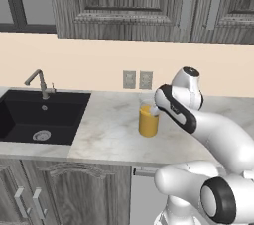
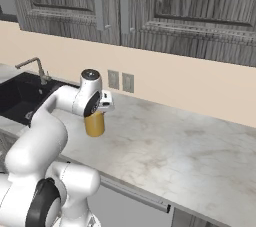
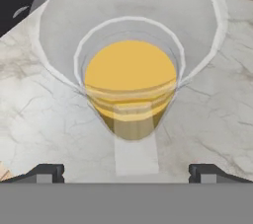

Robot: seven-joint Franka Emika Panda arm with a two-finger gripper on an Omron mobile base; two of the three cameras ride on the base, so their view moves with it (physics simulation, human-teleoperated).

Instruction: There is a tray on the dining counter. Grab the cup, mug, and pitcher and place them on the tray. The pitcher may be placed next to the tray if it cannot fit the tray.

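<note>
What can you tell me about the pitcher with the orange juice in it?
The pitcher is clear glass, wide at the rim and narrower toward the bottom, mostly full of orange liquid. It stands upright on the marble worktop, to the right of the black sink. The gripper hovers just above it, fingers spread apart and touching nothing.

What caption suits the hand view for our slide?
Open gripper poised above a clear pitcher of orange juice on a marble worktop.

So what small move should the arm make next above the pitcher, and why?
Probably lower straight down. The hand view looks into the pitcher from above, with the gripper open and its jaws wide apart, nothing between them. The pitcher stands on the marble worktop, ungrasped.
</note>
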